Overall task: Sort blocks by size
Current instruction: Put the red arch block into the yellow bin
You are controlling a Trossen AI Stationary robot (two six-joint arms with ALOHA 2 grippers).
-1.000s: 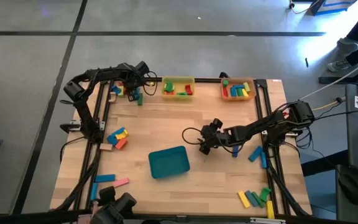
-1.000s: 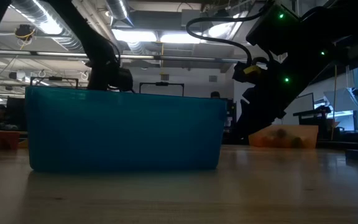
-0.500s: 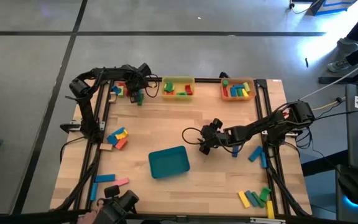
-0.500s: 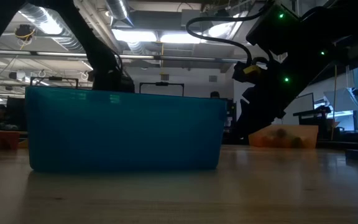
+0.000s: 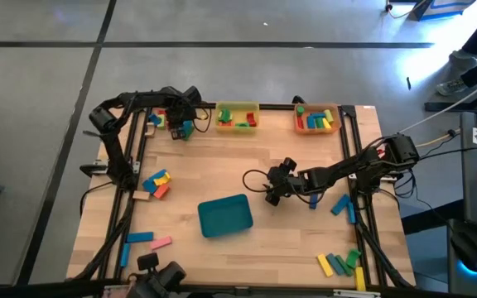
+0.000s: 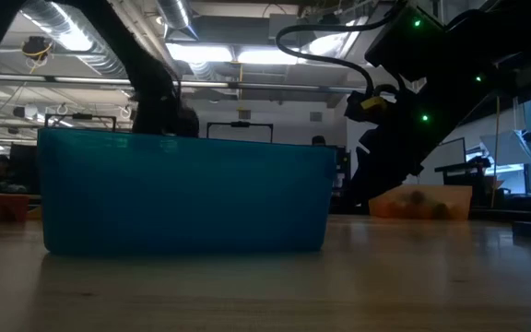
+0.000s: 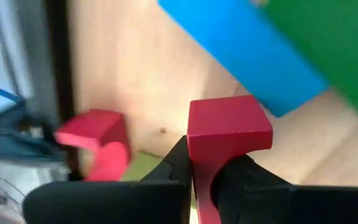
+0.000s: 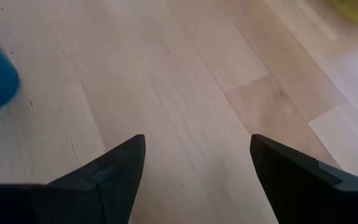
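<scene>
Left pincer (image 7: 201, 180) clamped on red block (image 7: 227, 130) at bench's far-left corner; thin edge hold, liable to slip during lift.

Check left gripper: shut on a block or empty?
Shut on a block: in its wrist view the left gripper has a red block clamped between its fingers.

Blurred green block (image 7: 328, 50) cut off at the left wrist view's edge, small blocks (image 5: 317, 121) too small to distinguish
</scene>
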